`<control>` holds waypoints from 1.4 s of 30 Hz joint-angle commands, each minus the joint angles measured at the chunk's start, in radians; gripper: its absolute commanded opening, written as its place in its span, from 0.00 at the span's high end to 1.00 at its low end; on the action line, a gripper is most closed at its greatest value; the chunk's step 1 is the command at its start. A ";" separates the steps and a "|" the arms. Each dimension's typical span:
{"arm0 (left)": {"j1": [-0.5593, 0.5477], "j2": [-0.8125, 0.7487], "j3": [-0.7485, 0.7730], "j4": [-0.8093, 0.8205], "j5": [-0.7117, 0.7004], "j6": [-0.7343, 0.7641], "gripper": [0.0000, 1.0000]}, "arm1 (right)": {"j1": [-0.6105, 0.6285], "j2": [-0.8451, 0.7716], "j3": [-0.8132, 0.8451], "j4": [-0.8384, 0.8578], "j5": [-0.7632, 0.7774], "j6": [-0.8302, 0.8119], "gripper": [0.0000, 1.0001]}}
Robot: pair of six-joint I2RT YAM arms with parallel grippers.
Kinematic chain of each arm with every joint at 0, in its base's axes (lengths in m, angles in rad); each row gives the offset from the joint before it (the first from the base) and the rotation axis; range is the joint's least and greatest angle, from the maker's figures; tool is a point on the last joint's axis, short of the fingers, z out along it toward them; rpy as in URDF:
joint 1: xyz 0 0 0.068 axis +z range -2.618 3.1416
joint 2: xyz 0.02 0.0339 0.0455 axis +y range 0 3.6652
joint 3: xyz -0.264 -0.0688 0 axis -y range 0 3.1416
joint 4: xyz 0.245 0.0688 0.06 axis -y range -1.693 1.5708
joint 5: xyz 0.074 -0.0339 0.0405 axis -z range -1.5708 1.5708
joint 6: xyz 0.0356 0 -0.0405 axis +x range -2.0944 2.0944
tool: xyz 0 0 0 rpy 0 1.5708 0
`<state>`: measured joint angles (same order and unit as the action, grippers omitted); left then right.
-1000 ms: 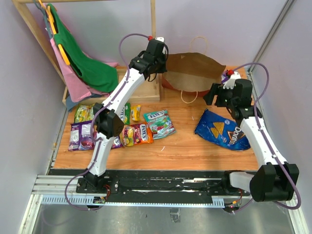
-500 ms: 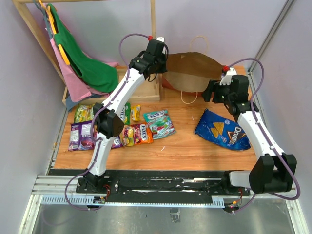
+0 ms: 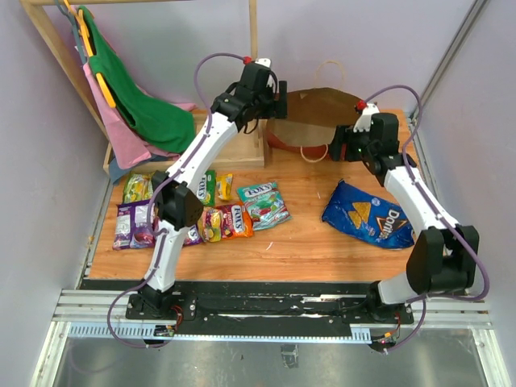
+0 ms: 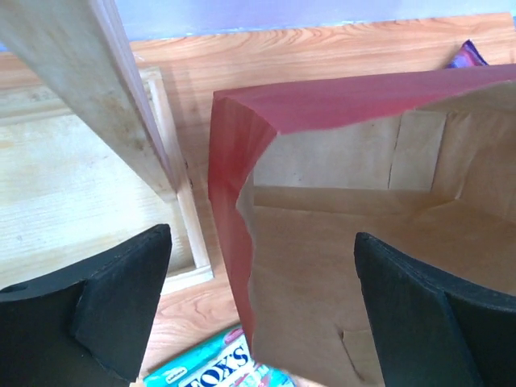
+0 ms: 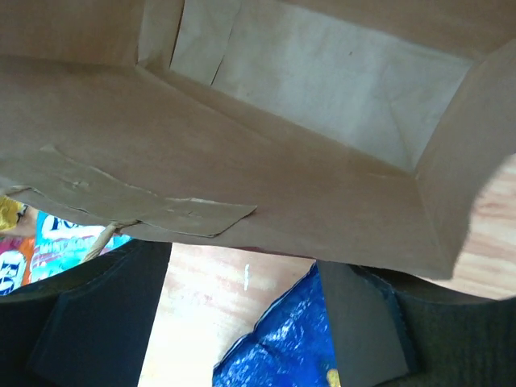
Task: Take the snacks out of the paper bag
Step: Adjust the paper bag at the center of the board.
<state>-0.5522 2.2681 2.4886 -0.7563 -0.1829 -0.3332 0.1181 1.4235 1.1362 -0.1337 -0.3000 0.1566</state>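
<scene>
Near the front of the tabletop [image 3: 302,238], on the left, lie the small candy packets [image 3: 201,211] in a bunch. They are green, yellow, purple, orange and red. A teal one [image 3: 263,201] lies at the right end of the bunch. On the right side lies the big blue Doritos bag [image 3: 369,214], flat and by itself.

Farther back is the paper bag [image 3: 322,111]. It stands with its open mouth facing up and toward the arms. It is dark red outside and brown inside.

The left gripper [image 3: 278,105] is at the left edge of the bag's mouth. Its jaws are spread wide with the bag's red edge [image 4: 230,185] between them, and they pinch nothing. The right gripper [image 3: 337,150] is at the front right of the mouth. Its jaws are released too, just under the bag's brown lip [image 5: 242,201], with the tabletop and the blue bag showing between them.

Left of the paper bag stands a wooden rack [image 3: 234,151]. A green cloth [image 3: 139,98] and a pink cloth [image 3: 121,133] hang on it.
</scene>
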 commanded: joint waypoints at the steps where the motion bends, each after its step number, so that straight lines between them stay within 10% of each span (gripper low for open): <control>1: -0.003 -0.113 -0.012 0.058 -0.019 0.030 0.00 | 0.011 0.073 0.128 0.008 0.038 -0.050 0.26; 16: -0.003 -0.589 -0.783 0.486 0.011 0.047 0.00 | 0.007 0.171 0.365 -0.048 0.033 -0.077 0.16; 28: -0.090 -0.821 -1.412 1.025 0.208 0.060 0.00 | -0.014 -0.349 -0.166 0.067 0.068 0.252 0.01; 38: -0.310 -0.507 -1.300 1.061 0.169 0.151 0.01 | -0.030 -0.466 -0.367 -0.026 0.183 0.360 0.01; 42: -0.311 -0.432 -1.281 1.101 0.247 0.106 0.09 | -0.240 -0.520 -0.478 -0.048 -0.035 0.461 0.01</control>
<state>-0.8658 1.7924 1.1625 0.2371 -0.0044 -0.2047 0.0479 0.9588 0.7353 -0.1371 -0.2089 0.5079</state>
